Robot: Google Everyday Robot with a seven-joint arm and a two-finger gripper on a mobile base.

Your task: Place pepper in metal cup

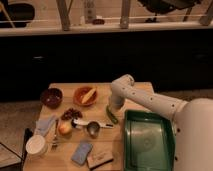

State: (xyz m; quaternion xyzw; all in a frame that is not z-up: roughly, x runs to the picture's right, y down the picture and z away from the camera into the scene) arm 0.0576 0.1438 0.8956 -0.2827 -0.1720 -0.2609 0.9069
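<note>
Near the desk's middle, toward the right edge, the gripper [112, 112] points down with its fingers nearly shut beside the pepper [112, 117], just right of the metal cup [93, 128]

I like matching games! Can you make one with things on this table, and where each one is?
Things:
1. pepper
2. metal cup
3. green tray
4. white cup

Places:
A. right side of the table
B. front left corner
C. under the gripper, beside the tray
D. middle of the table, left of the pepper

Pairs: 1-C, 2-D, 3-A, 4-B
</note>
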